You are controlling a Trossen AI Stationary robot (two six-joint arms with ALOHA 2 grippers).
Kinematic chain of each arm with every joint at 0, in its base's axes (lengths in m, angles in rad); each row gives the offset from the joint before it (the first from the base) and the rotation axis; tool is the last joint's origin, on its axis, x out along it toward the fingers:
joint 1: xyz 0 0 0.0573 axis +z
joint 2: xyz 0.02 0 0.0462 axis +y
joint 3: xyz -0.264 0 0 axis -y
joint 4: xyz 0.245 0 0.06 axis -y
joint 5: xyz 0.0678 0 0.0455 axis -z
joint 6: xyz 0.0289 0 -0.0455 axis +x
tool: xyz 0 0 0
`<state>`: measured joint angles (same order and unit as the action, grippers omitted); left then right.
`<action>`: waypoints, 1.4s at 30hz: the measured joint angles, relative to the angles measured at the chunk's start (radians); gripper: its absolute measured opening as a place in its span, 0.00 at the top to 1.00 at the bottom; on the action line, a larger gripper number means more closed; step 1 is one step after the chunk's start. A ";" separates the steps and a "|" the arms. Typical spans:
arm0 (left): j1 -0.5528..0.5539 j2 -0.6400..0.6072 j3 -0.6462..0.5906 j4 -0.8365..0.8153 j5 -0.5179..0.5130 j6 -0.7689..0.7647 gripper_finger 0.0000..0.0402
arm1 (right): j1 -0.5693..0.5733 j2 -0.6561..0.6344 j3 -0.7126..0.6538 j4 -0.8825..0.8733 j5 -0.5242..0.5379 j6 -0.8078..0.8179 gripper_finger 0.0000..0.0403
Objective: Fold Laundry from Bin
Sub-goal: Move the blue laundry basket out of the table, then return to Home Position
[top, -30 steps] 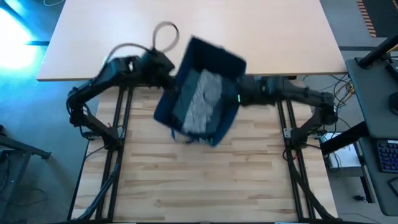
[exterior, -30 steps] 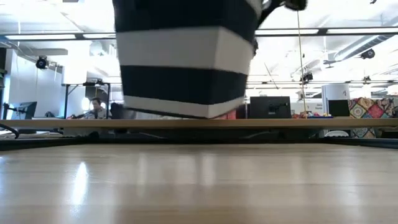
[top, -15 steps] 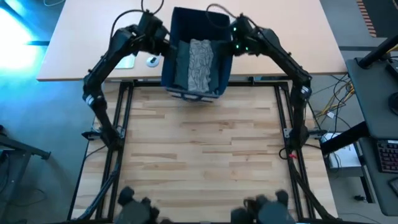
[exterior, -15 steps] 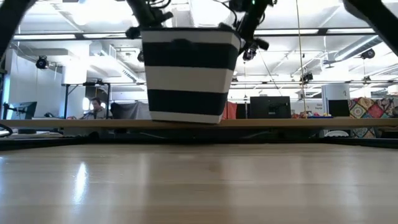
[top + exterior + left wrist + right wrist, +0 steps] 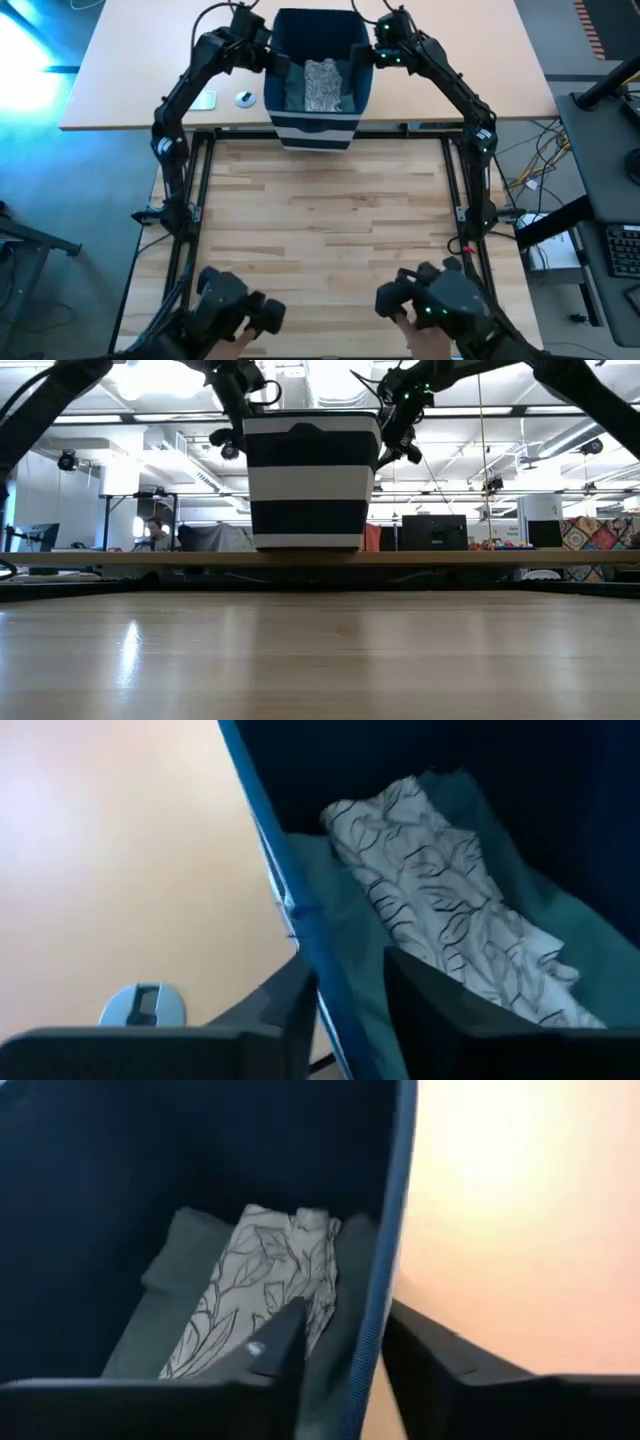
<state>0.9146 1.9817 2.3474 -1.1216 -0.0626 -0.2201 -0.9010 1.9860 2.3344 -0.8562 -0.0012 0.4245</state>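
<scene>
A: So, where do we find the bin (image 5: pixel 318 70) at this point?

B: We see it upright on the light-coloured far table (image 5: pixel 130 80), at that table's near edge, its striped lower half facing us in the low view. The laundry (image 5: pixel 320 84) is inside it: a grey-white patterned piece lies on top, with teal-green cloth under and around it.

A: And the two hands?

B: We place the left hand (image 5: pixel 262 60) at the bin's left rim and the right hand (image 5: pixel 378 55) at its right rim, both arms reaching far forward. In each wrist view we see the fabric wall running up between the two dark fingers, one finger inside the bin and one outside.

A: Are they clenched on the rim?

B: No (a gap shows between the fingers on either side of the wall, and both hands are opening).

A: Anything else on that table?

B: We spot a small round grey object (image 5: pixel 245 98) just left of the bin, and a pale flat item (image 5: pixel 205 100) beside that.
</scene>
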 joint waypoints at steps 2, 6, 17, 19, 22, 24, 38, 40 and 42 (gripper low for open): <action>0.007 -0.006 -0.001 -0.013 0.001 -0.005 0.70 | 0.000 -0.018 -0.001 0.013 0.032 -0.033 0.65; 0.007 -0.081 -0.002 -0.086 0.045 0.014 0.57 | 0.015 -0.097 -0.001 0.013 0.070 -0.123 0.53; -0.261 -0.454 -0.101 -0.014 0.106 0.068 0.45 | 0.407 -0.487 -0.297 0.135 0.073 -0.329 0.57; -0.365 -0.529 -0.171 0.072 0.103 0.091 0.45 | 0.523 -0.562 -0.398 0.205 0.071 -0.345 0.59; -0.535 -0.635 -0.316 0.192 0.104 0.115 0.45 | 0.693 -0.652 -0.534 0.266 0.061 -0.367 0.64; -0.652 -0.708 -0.429 0.280 0.106 0.122 0.45 | 0.797 -0.706 -0.606 0.269 0.051 -0.383 0.67; -1.066 -0.932 -0.953 0.432 0.092 -0.003 0.45 | 1.148 -0.839 -0.742 0.187 0.047 -0.264 0.80; -1.070 -0.941 -1.024 0.499 0.091 0.031 0.45 | 1.148 -0.840 -0.769 0.205 0.033 -0.320 0.81; -1.070 -0.973 -1.107 0.636 0.122 0.108 0.45 | 1.122 -0.858 -0.818 0.246 -0.039 -0.348 0.81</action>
<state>-0.1554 1.0089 1.2405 -0.4852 0.0593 -0.1124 0.2212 1.1278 1.5161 -0.6101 -0.0401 0.0764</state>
